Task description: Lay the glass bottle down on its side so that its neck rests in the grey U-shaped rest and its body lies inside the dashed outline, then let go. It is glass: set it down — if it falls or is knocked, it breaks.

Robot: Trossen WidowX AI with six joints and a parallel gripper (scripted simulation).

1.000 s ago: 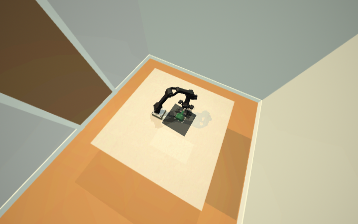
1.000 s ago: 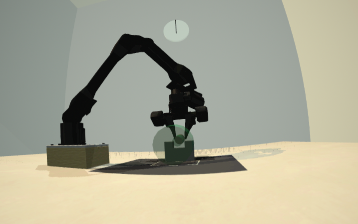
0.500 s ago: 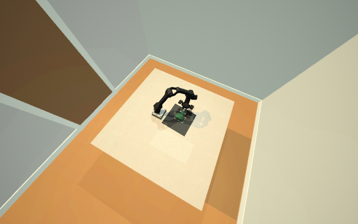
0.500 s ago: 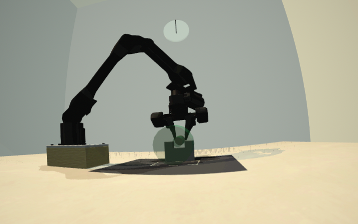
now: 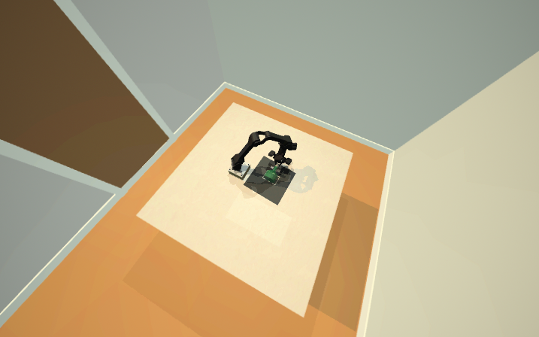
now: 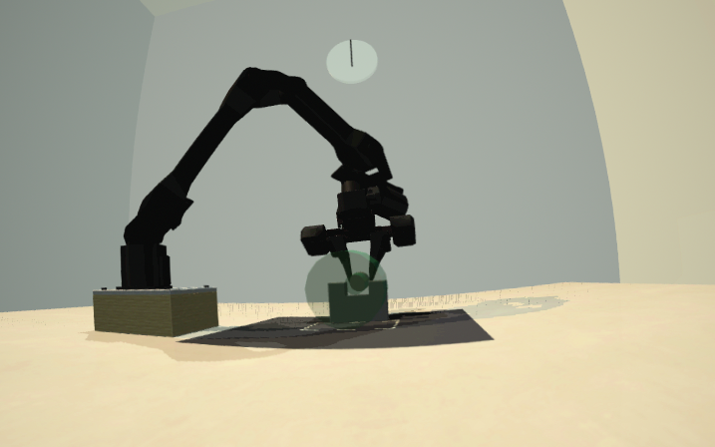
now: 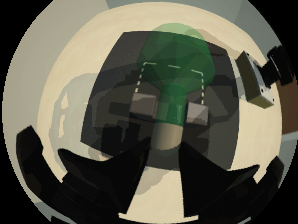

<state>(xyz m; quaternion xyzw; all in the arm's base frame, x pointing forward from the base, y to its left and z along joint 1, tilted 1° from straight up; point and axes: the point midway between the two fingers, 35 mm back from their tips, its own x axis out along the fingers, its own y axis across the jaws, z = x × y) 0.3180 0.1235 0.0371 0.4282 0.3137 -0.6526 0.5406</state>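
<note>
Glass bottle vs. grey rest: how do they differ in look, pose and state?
The glass bottle is green and see-through; the rest is grey and solid.
The bottle is round, with a narrow neck; the rest is blocky, with a U-shaped notch.
The bottle is gripped in the pincer; the rest stands ungripped on the dark mat.
Shared: both are over the mat.

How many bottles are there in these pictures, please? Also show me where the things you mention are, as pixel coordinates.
1: the glass bottle [image 5: 270,175] [image 6: 321,282] [image 7: 176,60], over the dark mat [image 5: 277,194] [image 6: 449,327] [image 7: 107,100], its neck between the gripper's [image 6: 361,277] [image 7: 165,144] fingers. I see no others.
</note>
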